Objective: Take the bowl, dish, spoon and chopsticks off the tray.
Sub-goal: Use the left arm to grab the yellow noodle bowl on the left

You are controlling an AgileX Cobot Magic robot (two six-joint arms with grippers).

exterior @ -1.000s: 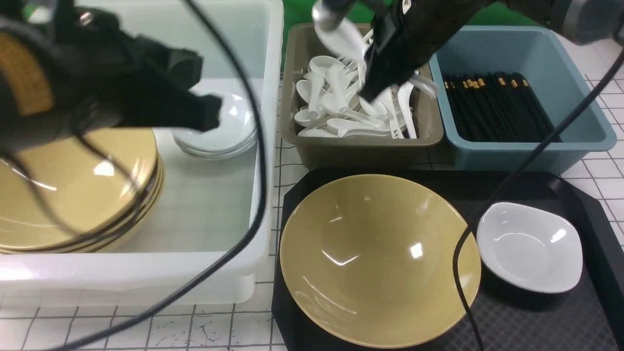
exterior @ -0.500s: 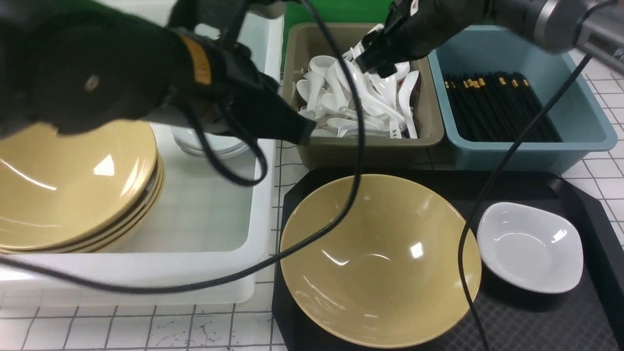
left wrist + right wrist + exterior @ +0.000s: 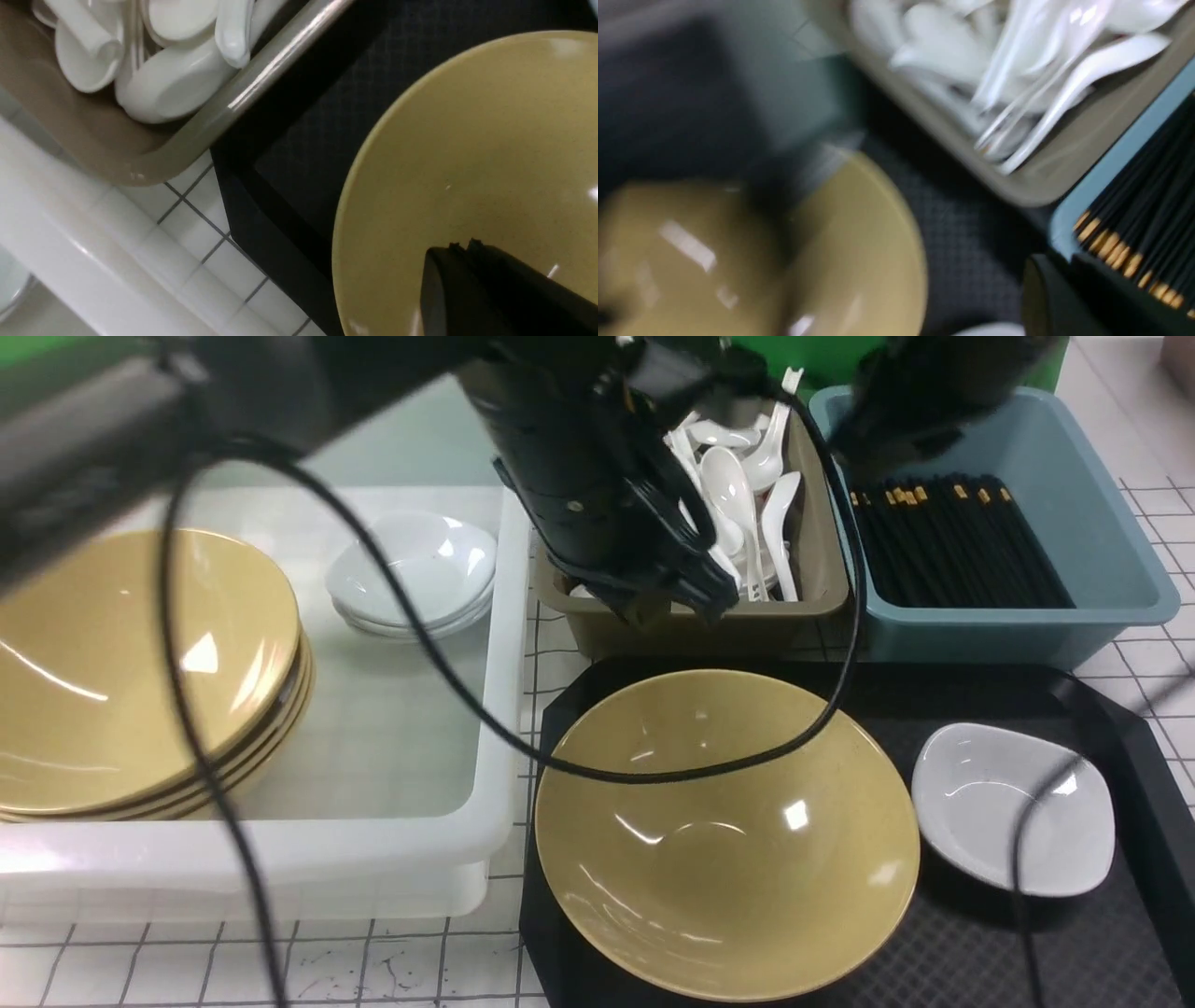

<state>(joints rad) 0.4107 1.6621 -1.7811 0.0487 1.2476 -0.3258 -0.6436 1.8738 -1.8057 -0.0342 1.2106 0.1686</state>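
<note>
The yellow bowl (image 3: pixel 728 831) sits on the left of the black tray (image 3: pixel 1027 952), and the white dish (image 3: pixel 1013 821) sits to its right. No spoon or chopsticks lie on the tray. White spoons (image 3: pixel 747 495) fill the brown bin, and black chopsticks (image 3: pixel 952 541) lie in the blue bin. My left gripper (image 3: pixel 695 602) hangs over the brown bin's front wall, just beyond the bowl's far rim. In the left wrist view it (image 3: pixel 462 245) is shut and empty above the bowl (image 3: pixel 467 140). My right gripper (image 3: pixel 854 434) is high over the blue bin's near-left corner; the blurred right wrist view (image 3: pixel 1057 263) shows it shut and empty.
A white tub (image 3: pixel 411 728) at the left holds a stack of yellow bowls (image 3: pixel 140 672) and a stack of white dishes (image 3: pixel 411 574). The brown bin (image 3: pixel 691 630) and blue bin (image 3: pixel 1111 569) stand behind the tray. Arm cables (image 3: pixel 653 775) hang over the bowl and dish.
My right gripper carried a white spoon into the brown bin, left it there and drew back towards the blue bin. My left arm swung right from over the white tub to the bowl's far rim.
</note>
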